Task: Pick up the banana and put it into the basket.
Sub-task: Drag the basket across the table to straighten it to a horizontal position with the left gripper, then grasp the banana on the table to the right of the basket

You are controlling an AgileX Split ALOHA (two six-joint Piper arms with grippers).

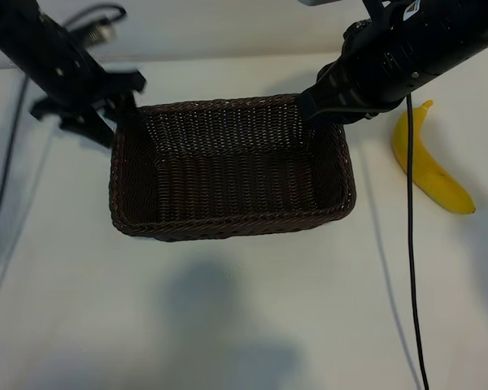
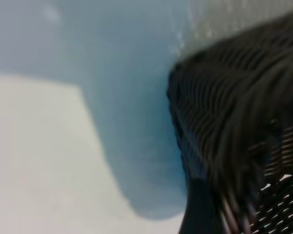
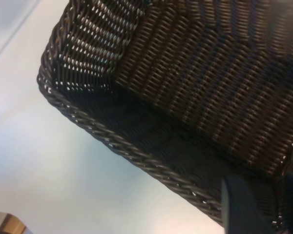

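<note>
Currently your right gripper [image 1: 309, 110] sits at the far right corner of the basket [image 1: 228, 221]. The arm covers its jaws and any contact with the rim there in the exterior view; the wrist view shows one fingertip [image 3: 241, 204] by the rim and basket interior beyond, so whether it is clamped you cannot tell. The left gripper [image 1: 106, 114] hovers at the far left corner, fingers apart, holding nothing visible; its wrist view shows only blurred weave and table [image 1: 228, 325].

Key relation: the banana [image 1: 431, 162] lies outside the basket, beyond the right gripper on the side away from the basket, near but apart from the wall. Its long axis runs roughly front to back, slightly slanted, with the pale tip toward the far edge and the thick end toward the camera. Your right arm is clearly nearer; the left would have to cross the whole basket.

Banana: bright yellow, gently curved, unmarked, flat on the table. Basket: empty.
</note>
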